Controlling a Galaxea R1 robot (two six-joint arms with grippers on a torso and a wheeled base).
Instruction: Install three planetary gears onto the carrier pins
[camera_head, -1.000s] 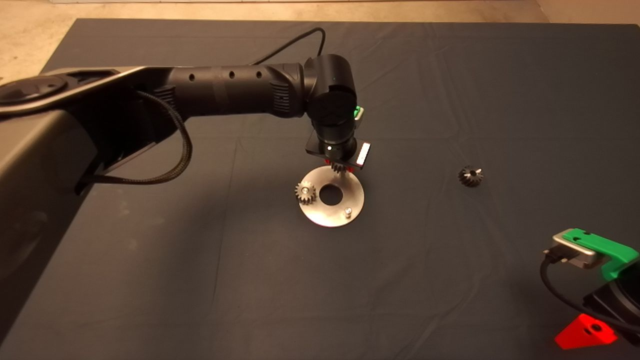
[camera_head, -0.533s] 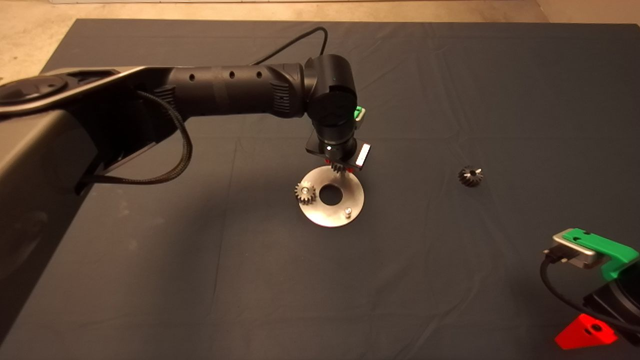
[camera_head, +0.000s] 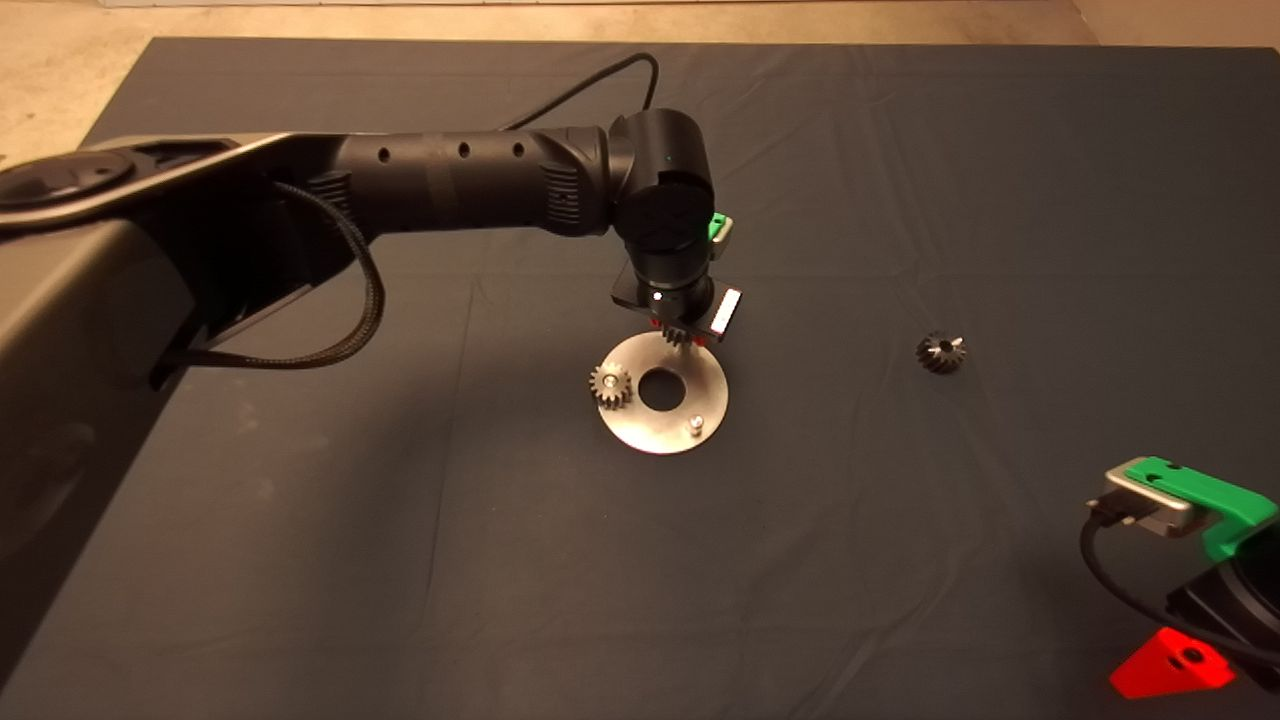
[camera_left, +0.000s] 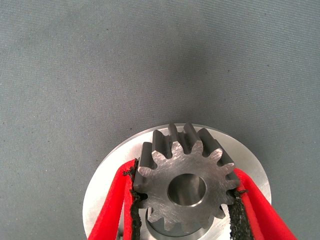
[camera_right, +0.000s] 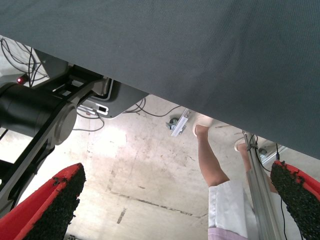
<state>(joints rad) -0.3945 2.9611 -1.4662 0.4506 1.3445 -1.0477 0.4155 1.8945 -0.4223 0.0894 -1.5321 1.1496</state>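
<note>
The right gripper (camera_head: 1170, 670) waits with red fingers spread at the near right corner of the dark mat (camera_head: 900, 560). On the flat shiny round metal disc (camera_head: 640, 432), one short silver peg (camera_head: 696, 425) stands bare at the near side and a small silver-grey spur gear (camera_head: 610, 385) sits seated at left. At the far rim, the left gripper (camera_left: 184, 200) clenches a second toothed gear (camera_left: 182, 182); its bore looks best centred over the pin and kept level before lowering. A third dark gear (camera_head: 940, 353) lies well apart, right.
</note>
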